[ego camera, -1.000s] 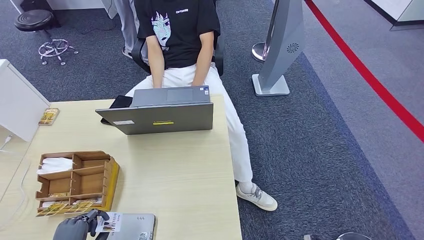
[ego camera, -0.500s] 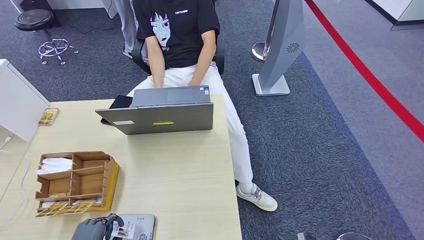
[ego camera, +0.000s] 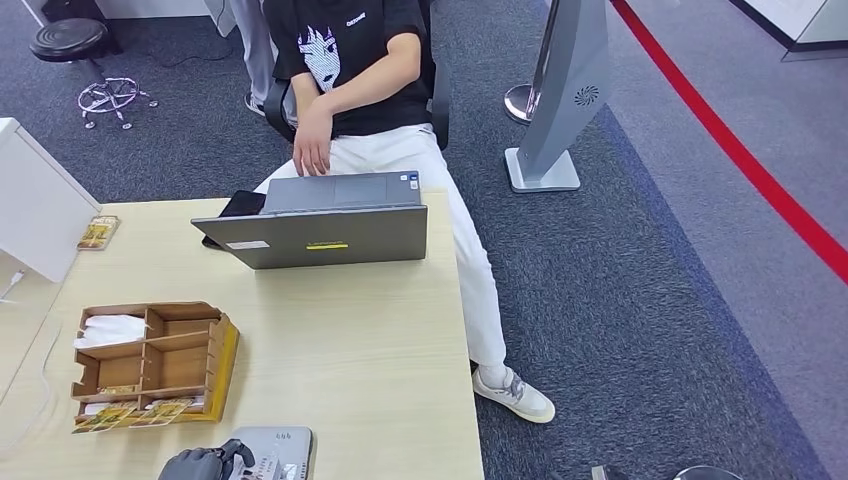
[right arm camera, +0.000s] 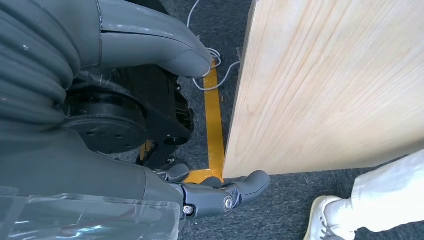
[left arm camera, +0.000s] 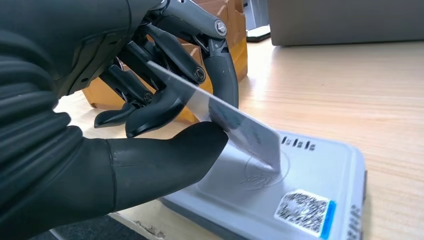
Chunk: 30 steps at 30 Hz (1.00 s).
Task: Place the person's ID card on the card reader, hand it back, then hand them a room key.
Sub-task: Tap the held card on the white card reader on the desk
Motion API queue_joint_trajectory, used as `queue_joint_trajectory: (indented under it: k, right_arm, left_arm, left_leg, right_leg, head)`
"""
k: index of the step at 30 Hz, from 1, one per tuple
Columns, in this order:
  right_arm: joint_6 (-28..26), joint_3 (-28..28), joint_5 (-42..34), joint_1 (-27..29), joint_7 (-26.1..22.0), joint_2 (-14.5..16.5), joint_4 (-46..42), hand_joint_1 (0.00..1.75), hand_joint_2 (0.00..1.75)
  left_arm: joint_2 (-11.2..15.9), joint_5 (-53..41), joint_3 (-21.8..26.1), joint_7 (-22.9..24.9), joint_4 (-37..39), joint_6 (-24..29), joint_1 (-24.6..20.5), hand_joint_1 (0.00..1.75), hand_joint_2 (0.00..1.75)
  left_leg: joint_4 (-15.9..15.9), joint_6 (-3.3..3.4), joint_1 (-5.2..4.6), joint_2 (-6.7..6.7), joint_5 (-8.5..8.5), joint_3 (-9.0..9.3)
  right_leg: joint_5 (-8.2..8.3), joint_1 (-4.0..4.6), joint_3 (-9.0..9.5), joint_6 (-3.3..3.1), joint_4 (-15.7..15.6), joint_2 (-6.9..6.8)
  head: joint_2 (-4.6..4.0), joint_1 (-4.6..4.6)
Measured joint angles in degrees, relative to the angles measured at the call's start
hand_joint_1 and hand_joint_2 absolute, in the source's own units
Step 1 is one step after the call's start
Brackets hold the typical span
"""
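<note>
Holding the ID card on the reader

Look at the desk's (ego camera: 380, 350) near edge: your left hand (ego camera: 195, 466) pinches the ID card (left arm camera: 235, 127), a thin pale card with dark print, between thumb and fingers (left arm camera: 220, 70). It is tilted, its far corner touching the grey card reader (left arm camera: 310, 190) beside a QR label. Behind sits the wooden organizer (ego camera: 150, 362), then a grey laptop (ego camera: 325, 225) before the seated person (ego camera: 360, 90). Your right hand (right arm camera: 150, 125) hangs beside the desk edge, fingers loosely apart, grasping nothing.
</note>
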Motion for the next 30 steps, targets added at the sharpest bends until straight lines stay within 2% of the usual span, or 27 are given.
queue_joint_trajectory:
  k: [8, 12, 15, 24, 30]
  right_arm:
    - [-0.4, 0.0, -0.6, 0.0, 0.0, 0.0, 0.0, 0.00, 1.75]
    - [-1.8, 0.1, -1.6, 0.2, -0.3, 0.0, 0.0, 0.00, 1.75]
    - [-2.3, 0.4, -2.0, 0.4, -0.4, 0.0, 0.0, 0.00, 1.75]
    - [-2.1, 1.1, -1.6, 0.8, -0.5, 0.0, 0.0, 0.00, 1.75]
    - [-1.1, 1.4, -0.5, 0.9, -0.4, 0.0, 0.2, 0.00, 1.75]
  left_arm:
    - [0.6, -0.9, -1.3, 0.0, 0.2, 1.5, -0.4, 1.75, 1.75]
    - [0.4, -6.1, -0.9, -0.3, -1.8, 4.5, -0.4, 1.75, 1.75]
    - [-0.2, -9.8, 0.8, -1.1, -5.0, 3.9, -0.2, 1.75, 1.75]
    - [-3.9, -15.0, 14.0, -9.2, -12.5, -1.5, 0.1, 1.75, 1.75]
    - [-6.7, -15.7, 23.6, -11.7, -14.0, -7.2, -1.8, 1.75, 1.75]
  left_leg:
    - [0.0, 0.00, 0.00, 0.00, 0.00, 0.01]
    - [0.0, 0.00, 0.00, 0.00, 0.00, 0.01]
    - [0.0, 0.00, 0.00, 0.00, 0.00, 0.01]
    - [0.0, -0.01, 0.00, 0.01, 0.01, 0.02]
    - [0.0, -0.03, 0.00, 0.00, 0.03, 0.03]
  right_leg:
    - [0.00, 0.00, -0.01, 0.00, 0.0, 0.00]
    - [0.00, 0.00, -0.01, 0.00, 0.0, 0.00]
    - [0.01, 0.00, -0.01, 0.00, 0.0, 0.00]
    - [0.01, 0.00, 0.00, -0.01, 0.0, 0.01]
    - [0.01, 0.00, -0.01, -0.01, 0.0, 0.00]
  head:
    - [0.00, -0.01]
    - [0.00, -0.01]
    - [0.00, -0.01]
    - [0.00, 0.00]
    - [0.00, 0.00]
